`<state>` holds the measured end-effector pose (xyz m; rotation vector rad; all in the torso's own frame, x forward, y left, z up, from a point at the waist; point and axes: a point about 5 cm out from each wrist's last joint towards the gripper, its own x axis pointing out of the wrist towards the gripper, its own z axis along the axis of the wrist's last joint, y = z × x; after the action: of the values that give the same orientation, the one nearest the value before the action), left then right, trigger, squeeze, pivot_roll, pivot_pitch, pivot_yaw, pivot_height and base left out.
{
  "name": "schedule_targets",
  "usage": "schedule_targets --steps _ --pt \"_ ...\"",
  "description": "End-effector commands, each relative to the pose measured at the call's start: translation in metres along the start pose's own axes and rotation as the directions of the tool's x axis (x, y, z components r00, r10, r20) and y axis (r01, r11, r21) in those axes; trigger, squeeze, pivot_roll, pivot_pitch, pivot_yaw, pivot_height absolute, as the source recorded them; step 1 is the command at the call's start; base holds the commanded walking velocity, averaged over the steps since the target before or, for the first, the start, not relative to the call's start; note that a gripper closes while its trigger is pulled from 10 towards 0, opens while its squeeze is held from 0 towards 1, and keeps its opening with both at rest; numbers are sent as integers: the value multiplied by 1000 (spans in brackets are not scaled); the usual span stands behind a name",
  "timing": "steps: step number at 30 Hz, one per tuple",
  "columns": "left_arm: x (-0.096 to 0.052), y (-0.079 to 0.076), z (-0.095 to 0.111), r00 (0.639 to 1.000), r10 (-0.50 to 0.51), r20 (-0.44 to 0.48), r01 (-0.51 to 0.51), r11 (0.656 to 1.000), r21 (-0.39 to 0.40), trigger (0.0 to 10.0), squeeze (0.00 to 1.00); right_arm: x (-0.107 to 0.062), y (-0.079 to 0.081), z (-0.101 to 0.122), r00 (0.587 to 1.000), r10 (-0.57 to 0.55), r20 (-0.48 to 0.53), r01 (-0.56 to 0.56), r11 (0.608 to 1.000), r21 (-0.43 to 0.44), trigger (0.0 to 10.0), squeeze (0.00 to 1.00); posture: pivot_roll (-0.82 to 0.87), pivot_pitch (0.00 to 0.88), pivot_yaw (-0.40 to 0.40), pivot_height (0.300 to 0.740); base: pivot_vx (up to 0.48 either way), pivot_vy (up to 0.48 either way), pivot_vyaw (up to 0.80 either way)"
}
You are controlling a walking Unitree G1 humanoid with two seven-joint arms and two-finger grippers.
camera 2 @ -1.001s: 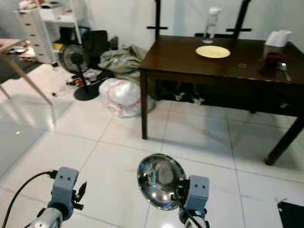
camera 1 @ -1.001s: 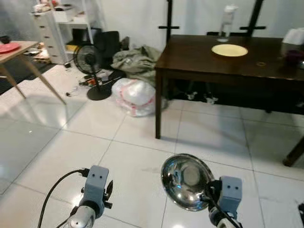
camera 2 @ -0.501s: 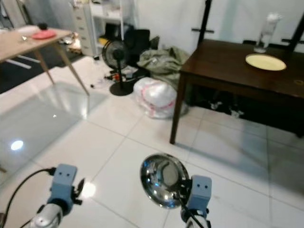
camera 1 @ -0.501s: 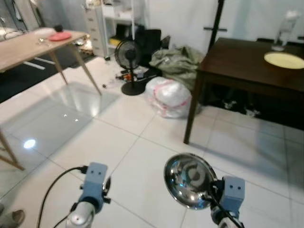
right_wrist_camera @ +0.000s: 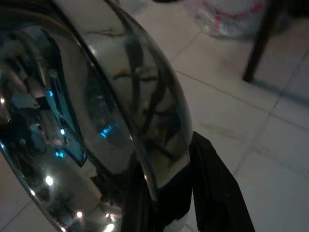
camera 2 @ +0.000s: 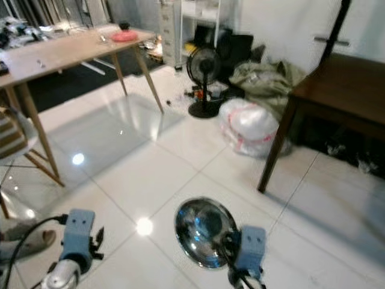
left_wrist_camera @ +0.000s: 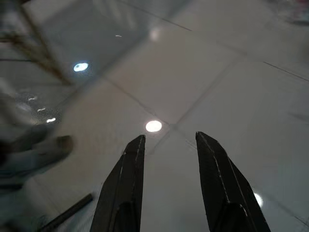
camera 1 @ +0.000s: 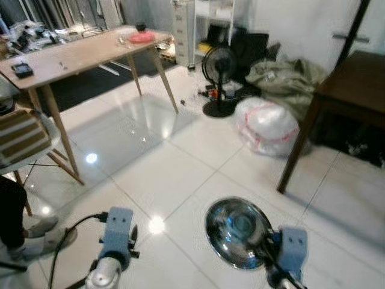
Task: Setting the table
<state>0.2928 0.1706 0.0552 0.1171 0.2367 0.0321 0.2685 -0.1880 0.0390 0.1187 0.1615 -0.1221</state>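
Carrying a shiny steel bowl [camera 1: 237,233] out over the white tiled floor [camera 1: 180,174], the right claw [right_wrist_camera: 178,203] has its two black fingers pinched on the bowl's rim, one finger inside and one outside, so the bowl stands up on edge with its hollow side facing the camera, well apart from both counters. Left claw [left_wrist_camera: 169,159] is just hanging over the tiles with its fingers parted and nothing between them, you can see a ceiling light's reflection on the floor past the tips. Off to the robot's right there's the corner of a dark wooden counter [camera 1: 352,84] with a white plastic bag [camera 1: 267,123] and a heap of greenish cloth [camera 1: 283,75] beside its leg, plus a black floor fan [camera 1: 219,81] near the wall. On the left a light wood counter [camera 1: 78,54] has a red plate [camera 1: 140,37] at its far end. Someone's shoe [camera 1: 36,235] and dark trouser leg show at the left edge, next to a chair with a striped seat [camera 1: 21,135]
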Motion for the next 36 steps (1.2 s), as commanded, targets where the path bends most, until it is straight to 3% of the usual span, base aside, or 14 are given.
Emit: schedule_targets --steps 1,26,31,36 --pt "-3 4 -12 998 37 -44 -37 999 6 10000 0 -3 4 -2 1000 18 10 -18 1000 0 10000 0 -28 60 108 740 480 0 0" --pt "1 1 -9 999 41 -18 -40 999 31 10000 0 0 9 8 997 52 61 -54 998 33 10000 0 -34 44 106 740 480 0 0" --pt "1 0 -7 999 39 -1 -39 998 40 10000 0 0 12 10 995 69 76 -70 997 21 10000 0 -34 44 106 740 480 0 0" --pt "2 0 1 999 35 32 -36 998 46 10000 0 2 22 28 982 117 146 -114 993 -30 10000 0 -25 51 107 740 480 0 0"
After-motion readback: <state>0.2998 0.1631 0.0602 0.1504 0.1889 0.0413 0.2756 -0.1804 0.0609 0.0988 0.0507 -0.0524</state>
